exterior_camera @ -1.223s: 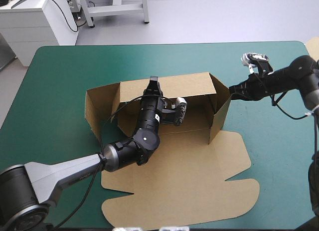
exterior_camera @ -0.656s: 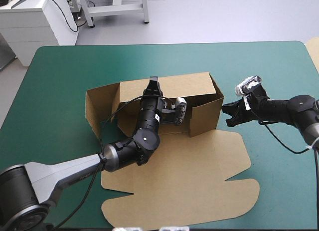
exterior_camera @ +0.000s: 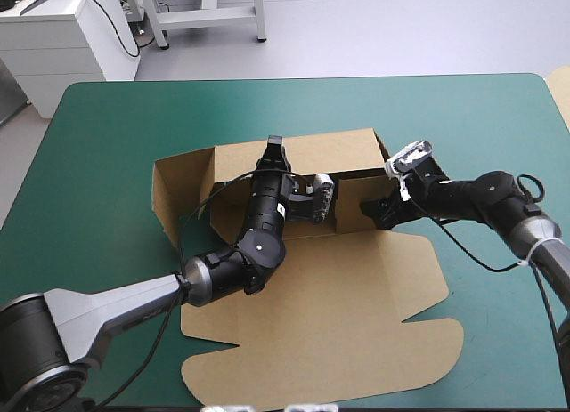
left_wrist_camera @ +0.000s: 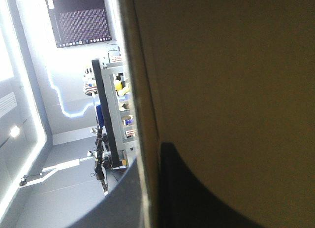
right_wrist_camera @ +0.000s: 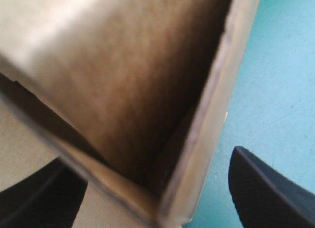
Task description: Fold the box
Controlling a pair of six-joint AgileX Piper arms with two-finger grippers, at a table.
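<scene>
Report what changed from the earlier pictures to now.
The right gripper swung in from farther right to the right end of the box, pushing its splayed end flap inward. The left gripper stayed clamped on the back wall; the lid stayed flat.

The left arm (exterior_camera: 116,305) is extended from 7 o'clock, elbow bent, with the left gripper (exterior_camera: 274,149) pointed toward 12 and clamped on the box (exterior_camera: 329,154). The right arm (exterior_camera: 499,197) is stretched in from 3 o'clock, with the right gripper (exterior_camera: 381,213) held spread.

Even, bright light over the table (exterior_camera: 107,127) — deep shadow in a corner of the box (right_wrist_camera: 128,90), one wall washed pale.
</scene>
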